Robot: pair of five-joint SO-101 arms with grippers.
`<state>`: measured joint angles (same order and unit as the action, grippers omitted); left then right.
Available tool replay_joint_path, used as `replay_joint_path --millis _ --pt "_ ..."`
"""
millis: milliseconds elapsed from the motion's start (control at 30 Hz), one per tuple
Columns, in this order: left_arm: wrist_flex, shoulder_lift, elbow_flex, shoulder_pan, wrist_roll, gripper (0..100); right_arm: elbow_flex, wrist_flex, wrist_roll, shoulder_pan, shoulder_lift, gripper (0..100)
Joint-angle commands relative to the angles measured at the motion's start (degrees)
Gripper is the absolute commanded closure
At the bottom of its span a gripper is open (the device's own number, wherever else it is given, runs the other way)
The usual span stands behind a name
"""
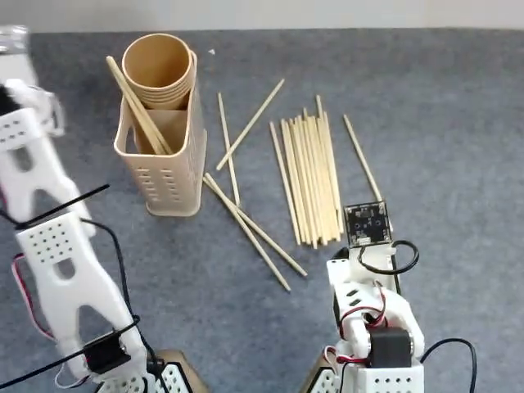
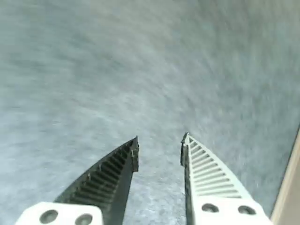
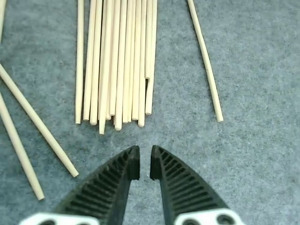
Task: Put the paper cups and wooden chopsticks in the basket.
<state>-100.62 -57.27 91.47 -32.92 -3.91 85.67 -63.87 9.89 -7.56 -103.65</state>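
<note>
The grey carpeted table (image 1: 458, 123) carries everything. The left arm (image 1: 53, 262) stands over bare carpet on the far side of the basket from the loose sticks. Its jaws are open with a clear gap and hold nothing. The right arm (image 1: 372, 327) sits at the table's near edge, directly behind the loose pile. The tall beige perforated plastic basket (image 1: 168, 176) stands upright. It already holds a nested stack of brown paper cups (image 1: 158, 70) and a couple of pale wooden chopsticks (image 1: 135, 102) leaning in the compartment beside them, so the cups look finished and the sticks are what remains. The largest group left is a tight bundle of pale wooden chopsticks (image 3: 117, 61), lying flat and roughly parallel. It lies straight ahead of the right arm's jaws, its near ends just beyond their tips and a little to one side. Its long axis runs away from the arm, in line with the way the jaws point. A closing pinch would therefore cross the sticks rather than run along them. A single loose chopstick (image 3: 205, 61) lies apart on the bundle's other side, and a few crossed chopsticks (image 1: 246, 221) lie between bundle and basket. The right jaws are barely parted and empty. By my judgement this arm is the nearer one, and it needs to open wider and go forward and down onto the bundle's near ends.
</note>
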Motion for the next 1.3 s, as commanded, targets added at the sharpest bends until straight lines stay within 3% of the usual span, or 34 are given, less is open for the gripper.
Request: replay_joint_path --millis 0,233,333,467,667,800,933,1100,1267 --pt "-0.26 11.03 4.09 -1.19 3.34 83 -0.66 0.75 0.7 0.22 0.48 94.0" --pt "-1.14 29.67 3.21 -1.98 4.31 83 -4.88 0.92 0.88 -3.56 5.14 93.9" --pt "-1.32 40.48 -5.93 -3.03 4.13 83 -6.81 4.26 1.49 -5.85 16.31 93.9" --pt "-1.14 60.62 -33.19 -3.47 0.18 83 -14.55 9.63 1.49 -5.93 33.19 93.9" --pt "-0.26 93.41 -80.31 3.91 -7.56 83 -26.51 17.36 1.58 -10.33 49.89 93.9" --pt "12.75 113.45 -115.47 4.79 -11.87 83 -33.36 17.8 2.02 -16.4 59.56 93.9" --pt "25.67 128.57 -145.27 4.7 -13.71 83 -39.6 17.63 8.09 -22.64 69.85 90.9" --pt "28.66 139.12 -160.04 2.86 -13.63 83 -45.49 17.98 8.88 -27.82 81.63 80.0" --pt "31.74 147.03 -166.37 -4.35 -13.63 83 -47.96 23.08 10.99 -29.76 90.24 79.3"
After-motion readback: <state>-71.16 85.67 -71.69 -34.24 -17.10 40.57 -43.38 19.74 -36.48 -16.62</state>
